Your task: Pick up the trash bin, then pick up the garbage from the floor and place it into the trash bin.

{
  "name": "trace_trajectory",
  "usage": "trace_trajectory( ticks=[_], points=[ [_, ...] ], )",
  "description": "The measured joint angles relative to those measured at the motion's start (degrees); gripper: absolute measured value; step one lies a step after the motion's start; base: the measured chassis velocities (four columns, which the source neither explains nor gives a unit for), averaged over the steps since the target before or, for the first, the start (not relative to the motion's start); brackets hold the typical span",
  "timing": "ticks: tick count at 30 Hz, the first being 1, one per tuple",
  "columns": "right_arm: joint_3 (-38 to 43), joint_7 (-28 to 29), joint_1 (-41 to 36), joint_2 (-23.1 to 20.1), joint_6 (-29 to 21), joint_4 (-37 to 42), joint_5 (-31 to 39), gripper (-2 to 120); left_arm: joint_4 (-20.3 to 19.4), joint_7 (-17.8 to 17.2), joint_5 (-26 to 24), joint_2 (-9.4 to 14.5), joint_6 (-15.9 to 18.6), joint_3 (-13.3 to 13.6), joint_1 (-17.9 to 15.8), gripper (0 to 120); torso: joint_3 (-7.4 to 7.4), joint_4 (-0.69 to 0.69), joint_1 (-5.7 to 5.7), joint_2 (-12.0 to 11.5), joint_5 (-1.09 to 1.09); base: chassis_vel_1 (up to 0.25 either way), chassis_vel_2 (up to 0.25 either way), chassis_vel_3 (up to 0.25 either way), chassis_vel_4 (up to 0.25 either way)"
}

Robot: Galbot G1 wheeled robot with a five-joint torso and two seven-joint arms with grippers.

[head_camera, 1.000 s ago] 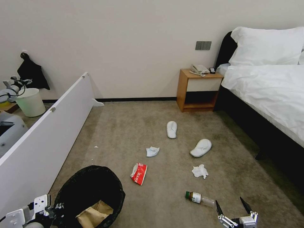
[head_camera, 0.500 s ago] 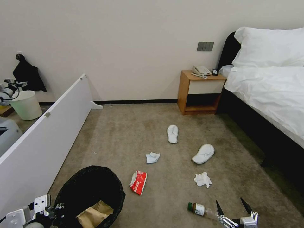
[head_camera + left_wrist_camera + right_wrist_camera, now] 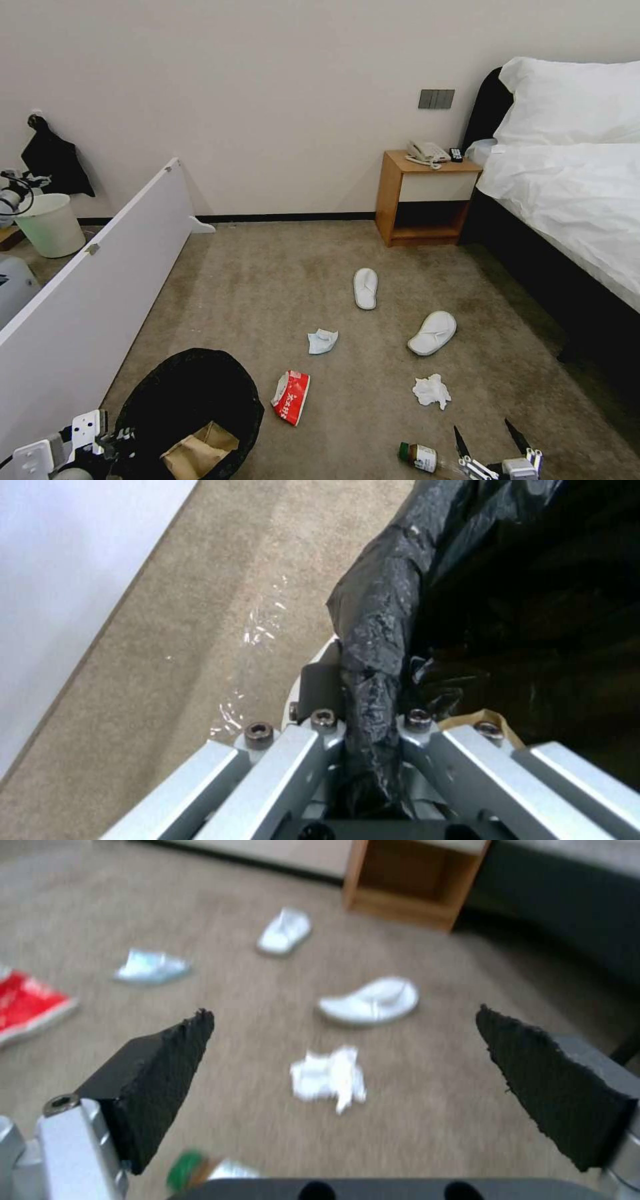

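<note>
Honestly, biggest worry first: bin (image 3: 190, 407), wide round thing in a crinkly black bag, sitting bottom left of the head view, hanging off the left pincer (image 3: 373, 720) clenched on just the rim. Slick thin plastic, so could slide or tear and drop the lot, cardboard scrap (image 3: 197, 450) included. Then two flat white slippers (image 3: 365, 288) (image 3: 433, 332) mid-carpet, floppy, awkward to pinch. Red-and-white wrapper (image 3: 292, 397) just right of the bin, flat and glossy. Small bottle (image 3: 421, 457) right next to the right pincer (image 3: 491, 441), spread wide, gripping nothing; round, hard, could roll off if nudged. Crumpled tissues (image 3: 431, 391) (image 3: 323, 341), soft, easy to miss on rough carpet.
</note>
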Motion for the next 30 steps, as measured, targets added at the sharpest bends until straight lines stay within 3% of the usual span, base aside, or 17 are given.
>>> trace_trajectory(
  ticks=[5,7,13,30],
  points=[
    [-1.63,-0.12,-0.68,-5.06,-5.56,0.11,2.52,100,-0.18,-0.44,-0.39,0.16,0.00,0.00,-0.23,2,0.00,0.01,0.00,0.00,0.00,0.000,0.000,0.000,0.000],
    [-2.23,-2.37,-0.01,-8.98,-14.44,0.70,3.05,100,-0.25,-0.59,-0.53,0.35,0.00,0.00,-0.31,2,0.00,0.00,0.00,0.00,-0.01,0.000,0.000,0.000,0.000],
    [-2.80,-8.51,4.51,-11.28,-20.95,-3.66,2.27,100,-0.27,-0.74,-0.84,1.03,0.00,-0.03,-0.53,2,0.00,-0.01,0.00,0.00,0.01,0.000,0.000,0.000,0.000],
    [-11.49,-13.91,16.42,-19.25,-24.36,-14.31,2.11,100,-0.48,-1.13,-1.10,1.51,0.00,-0.20,-0.35,2,0.00,0.00,0.00,0.00,0.00,0.000,0.000,0.000,0.000]
  ],
)
